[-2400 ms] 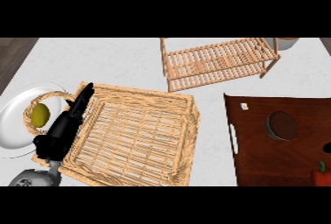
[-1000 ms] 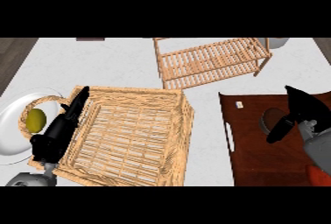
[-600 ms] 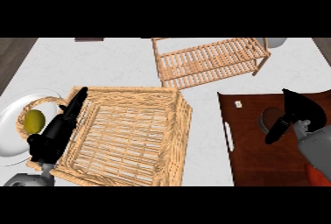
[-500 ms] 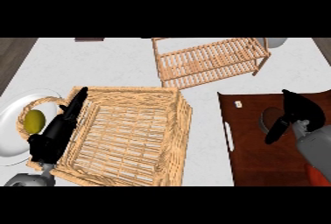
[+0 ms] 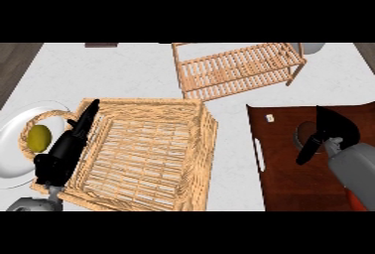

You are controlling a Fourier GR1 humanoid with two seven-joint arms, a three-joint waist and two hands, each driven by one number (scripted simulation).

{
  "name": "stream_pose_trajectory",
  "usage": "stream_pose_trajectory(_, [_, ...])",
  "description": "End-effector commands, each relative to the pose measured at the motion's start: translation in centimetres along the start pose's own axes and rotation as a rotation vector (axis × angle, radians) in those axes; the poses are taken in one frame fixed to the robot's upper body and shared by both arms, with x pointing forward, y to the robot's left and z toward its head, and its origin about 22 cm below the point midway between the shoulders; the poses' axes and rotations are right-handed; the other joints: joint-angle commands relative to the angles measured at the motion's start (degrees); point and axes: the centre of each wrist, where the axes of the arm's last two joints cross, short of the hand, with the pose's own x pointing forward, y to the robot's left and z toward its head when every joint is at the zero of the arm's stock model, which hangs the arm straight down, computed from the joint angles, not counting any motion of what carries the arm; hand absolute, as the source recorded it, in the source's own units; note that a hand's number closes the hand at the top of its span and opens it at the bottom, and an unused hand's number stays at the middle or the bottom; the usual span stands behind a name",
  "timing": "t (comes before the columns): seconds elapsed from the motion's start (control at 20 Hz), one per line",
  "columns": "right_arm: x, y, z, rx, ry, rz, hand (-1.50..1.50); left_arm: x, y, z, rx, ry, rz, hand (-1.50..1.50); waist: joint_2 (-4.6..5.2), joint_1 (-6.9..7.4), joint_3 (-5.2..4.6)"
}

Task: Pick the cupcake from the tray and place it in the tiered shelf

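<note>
- Left hand (image 5: 62,154) lies with straight fingers along the wicker basket (image 5: 198,144)'s left rim.
- Right hand (image 5: 333,131), fingers relaxed, hovers above the dark tray (image 5: 282,168), partly hiding its round item.
- Tiered shelf (image 5: 238,69) stands at the table (image 5: 124,69)'s far edge.

No text, label, brand, number or sign can be read anywhere on the white counter top (image 5: 139,74). The small pale tag-like patch (image 5: 270,118) near the far left corner of the dark brown wooden tray (image 5: 285,183) is too small to read.
</note>
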Motion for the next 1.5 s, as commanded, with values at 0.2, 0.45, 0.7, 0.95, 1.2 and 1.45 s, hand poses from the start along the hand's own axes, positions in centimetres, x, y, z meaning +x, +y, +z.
stream_pose_trajectory(0.2, [0.3,0.7,-0.9,0.028,-0.054,0.026,1.5,-3.9,-0.4,1.4,-0.024,0.227,0.04,0.0,1.28,0.19,-1.41])
stream_pose_trajectory(0.45, [0.9,1.7,-1.4,-0.031,-0.051,0.001,1.5,-4.4,-2.7,2.1,-0.034,0.221,0.027,0.0,1.39,0.57,-1.38])
stream_pose_trajectory(0.7, [0.6,1.3,-1.8,-0.128,-0.02,0.036,1.5,-4.4,0.0,2.4,-0.036,0.232,0.04,0.0,1.3,0.65,-1.42])
stream_pose_trajectory(0.95, [1.8,-1.3,0.3,-0.242,-0.049,-0.015,1.5,-4.6,-0.5,1.6,-0.022,0.236,0.051,0.0,0.98,-1.03,-1.5])
stream_pose_trajectory(1.2, [2.4,-0.6,4.9,-0.186,-0.529,-0.015,1.5,-4.5,-1.0,2.3,-0.003,0.252,0.05,0.0,0.6,-2.52,-1.42])
stream_pose_trajectory(1.45, [-1.3,-6.9,7.1,-0.323,-0.676,-0.023,1.5,-4.4,0.1,2.7,0.04,0.274,0.056,0.0,0.19,-4.03,-1.46])
